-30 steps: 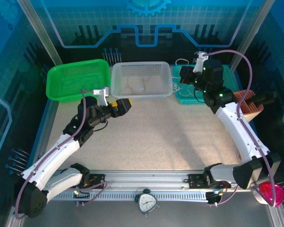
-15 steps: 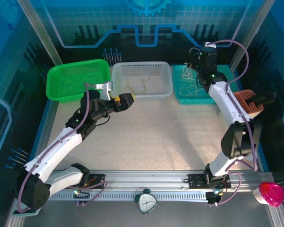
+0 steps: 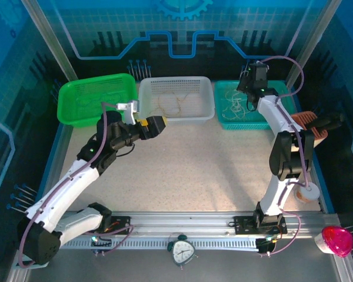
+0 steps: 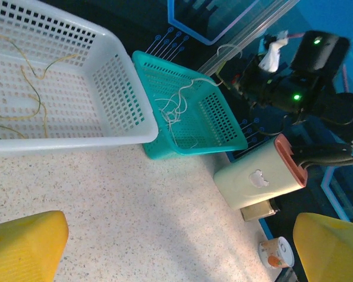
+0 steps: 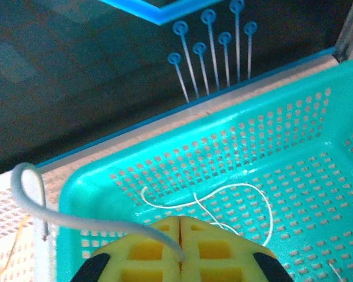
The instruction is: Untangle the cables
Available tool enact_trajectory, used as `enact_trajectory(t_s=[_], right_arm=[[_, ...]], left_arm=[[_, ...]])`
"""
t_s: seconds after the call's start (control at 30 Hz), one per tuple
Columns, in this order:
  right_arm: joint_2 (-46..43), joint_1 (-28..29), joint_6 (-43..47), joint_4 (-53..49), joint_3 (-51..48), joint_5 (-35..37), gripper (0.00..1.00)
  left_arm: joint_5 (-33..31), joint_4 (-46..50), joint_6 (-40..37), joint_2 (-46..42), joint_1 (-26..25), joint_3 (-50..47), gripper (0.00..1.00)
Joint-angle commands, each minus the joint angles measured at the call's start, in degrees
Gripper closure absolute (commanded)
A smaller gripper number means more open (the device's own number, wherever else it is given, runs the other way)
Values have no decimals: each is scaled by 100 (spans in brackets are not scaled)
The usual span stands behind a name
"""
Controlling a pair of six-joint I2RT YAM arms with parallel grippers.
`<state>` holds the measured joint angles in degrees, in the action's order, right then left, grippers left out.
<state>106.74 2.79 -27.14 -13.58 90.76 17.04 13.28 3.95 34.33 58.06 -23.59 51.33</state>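
The cables lie sorted in baskets: whitish strands [image 3: 238,106] [image 4: 173,111] [image 5: 223,197] in the teal basket [image 3: 247,124], yellow-tan strands [image 3: 173,103] [image 4: 29,88] in the white basket [image 3: 176,116]. My right gripper [image 3: 245,82] [image 5: 180,226] hangs over the teal basket's far left corner, shut on a whitish cable [image 5: 76,220] that arcs left toward the white basket. My left gripper [image 3: 156,125] [image 4: 182,247] hovers over the table in front of the white basket, open with nothing between its yellow fingers [image 4: 23,244].
A green basket [image 3: 97,97] stands left of the white one. A cream knife block [image 3: 309,126] [image 4: 262,176] with black handles sits right of the teal basket, and a small can [image 3: 306,192] [image 4: 276,252] near the right edge. A clock [image 3: 181,249] sits at the front rail.
My right arm has swung down and right to the teal basket's far left corner, still shut. My left gripper has risen slightly.
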Motion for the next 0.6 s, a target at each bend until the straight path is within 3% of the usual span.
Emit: enact_trajectory(t_s=[0.0,0.03,0.07,0.1,0.3,0.4,0.57], right_arm=[[-99,-148,-203,46,-237,-478,87],[-60,-183,-249,-70,-212,-626,64],[-57,-186,-278,-204,-181,-695,47],[-96,-191,-288,-272,-202,-741,40],[-1210,-73,-292,69,-971,-1092,16],[-1915,-37,-321,101,-1460,-1224,1],[-3085,18,84,203,-2305,-1479,0]], left_arm=[[-58,255,-188,-261,-66,215,1],[-70,297,-202,-314,-66,211,1],[-94,340,-221,-358,-66,219,1],[-140,395,-230,-397,-62,228,1],[-308,708,-321,-502,-66,442,1],[-747,911,-503,-515,-58,647,1],[-2014,947,-1376,-421,32,920,1]])
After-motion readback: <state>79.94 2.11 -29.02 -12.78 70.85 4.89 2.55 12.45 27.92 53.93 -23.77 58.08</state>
